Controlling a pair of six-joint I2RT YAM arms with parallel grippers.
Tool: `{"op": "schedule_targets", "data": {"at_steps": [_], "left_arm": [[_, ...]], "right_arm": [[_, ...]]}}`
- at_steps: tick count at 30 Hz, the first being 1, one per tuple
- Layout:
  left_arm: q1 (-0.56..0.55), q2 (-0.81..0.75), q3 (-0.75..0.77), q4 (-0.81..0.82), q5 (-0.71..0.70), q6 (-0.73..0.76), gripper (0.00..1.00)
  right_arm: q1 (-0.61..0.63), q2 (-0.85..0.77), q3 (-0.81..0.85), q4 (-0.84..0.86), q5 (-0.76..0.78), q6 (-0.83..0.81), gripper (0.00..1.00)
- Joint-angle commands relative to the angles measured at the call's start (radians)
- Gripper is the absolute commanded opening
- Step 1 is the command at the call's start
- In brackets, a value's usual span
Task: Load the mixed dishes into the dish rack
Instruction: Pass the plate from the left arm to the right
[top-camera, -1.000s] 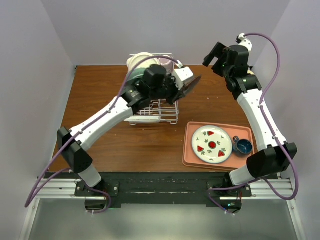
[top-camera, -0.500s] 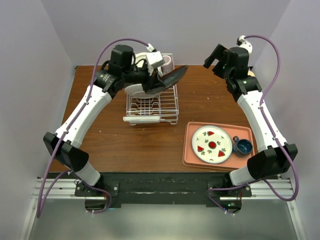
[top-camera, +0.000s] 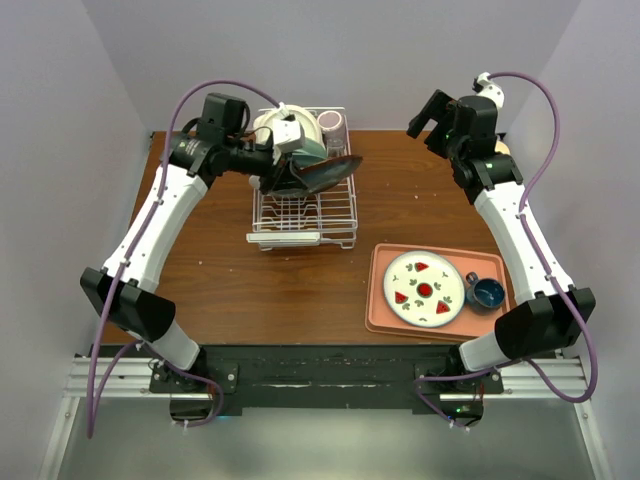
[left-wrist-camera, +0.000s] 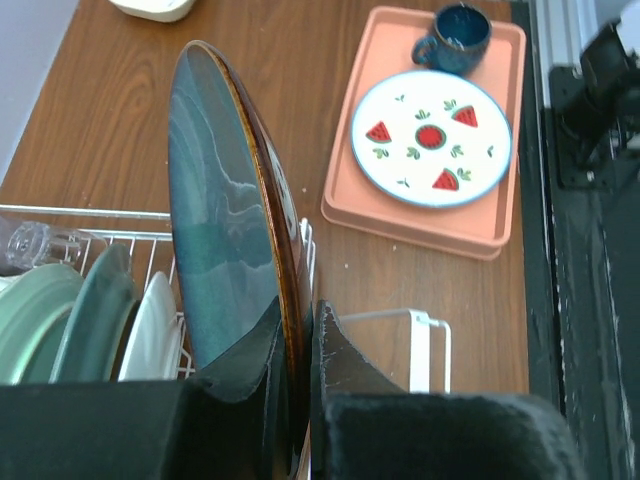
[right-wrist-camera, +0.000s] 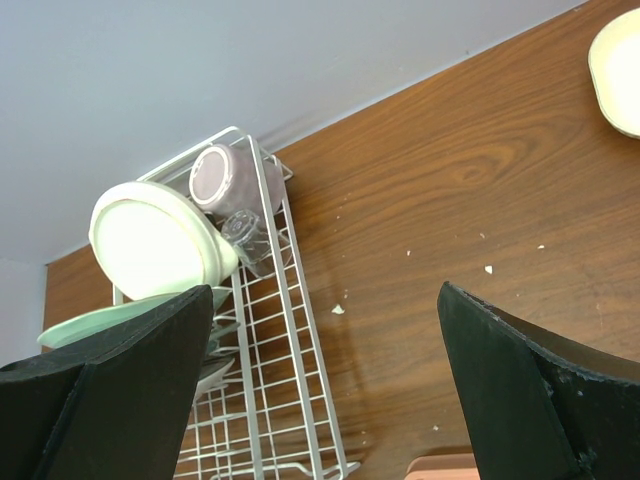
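My left gripper (top-camera: 296, 172) (left-wrist-camera: 300, 322) is shut on the rim of the dark-rimmed blue-green plate (top-camera: 331, 172) (left-wrist-camera: 225, 220). It holds the plate on edge over the white wire dish rack (top-camera: 332, 218) (left-wrist-camera: 428, 322) (right-wrist-camera: 265, 372). Pale green plates (left-wrist-camera: 45, 320) and a white plate (left-wrist-camera: 152, 338) stand in the slots just behind the held plate. A white bowl (top-camera: 285, 124) (right-wrist-camera: 150, 240), a purple cup (top-camera: 330, 122) (right-wrist-camera: 222, 180) and a clear glass (right-wrist-camera: 245, 232) sit at the rack's far end. My right gripper (top-camera: 424, 111) (right-wrist-camera: 325, 290) hangs open and empty, high at the back right.
A salmon-pink tray (top-camera: 385, 302) (left-wrist-camera: 350, 190) at the front right carries a watermelon-patterned plate (top-camera: 424, 288) (left-wrist-camera: 430, 135) and a dark blue mug (top-camera: 487, 293) (left-wrist-camera: 455, 38). A cream dish (right-wrist-camera: 617, 70) (left-wrist-camera: 150, 8) lies on the table at the far right. Walls close in on three sides.
My left arm has swung back and to the left, carrying the dark plate from the rack's right side to above its far half. The right arm has not moved.
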Motion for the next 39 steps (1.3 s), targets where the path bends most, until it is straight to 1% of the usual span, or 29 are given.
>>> {"op": "schedule_targets", "data": {"at_steps": [1,2,3,6,9,12,19,30,36,39], "left_arm": [[0.018,-0.027,0.115,-0.102,0.131,0.258,0.00],[0.020,-0.016,0.124,-0.140,0.134,0.296,0.00],[0.018,0.007,0.142,-0.214,0.131,0.359,0.00],[0.020,0.045,0.156,-0.275,0.093,0.398,0.00],[0.023,0.071,0.150,-0.296,0.062,0.408,0.00],[0.032,0.082,0.138,-0.293,0.035,0.402,0.00],[0.058,0.096,0.109,-0.293,0.024,0.404,0.00],[0.092,0.084,0.015,-0.263,0.022,0.393,0.00],[0.109,0.093,0.009,-0.259,0.005,0.387,0.00],[0.115,0.104,0.031,-0.268,0.010,0.387,0.00]], "right_arm": [[-0.008,-0.020,-0.002,0.051,-0.007,0.013,0.99],[-0.008,-0.015,-0.001,0.051,-0.011,0.013,0.99],[-0.008,-0.013,0.002,0.053,-0.018,0.016,0.99],[-0.008,-0.001,0.009,0.051,-0.030,0.016,0.99],[-0.006,0.008,0.013,0.047,-0.034,0.016,0.99],[-0.008,0.014,0.016,0.047,-0.046,0.016,0.99],[-0.008,0.016,0.007,0.050,-0.055,0.019,0.99],[-0.006,0.013,-0.045,0.068,-0.096,0.028,0.99],[-0.006,0.014,-0.073,0.076,-0.113,0.031,0.99],[-0.006,0.014,-0.076,0.076,-0.116,0.031,0.99]]}}
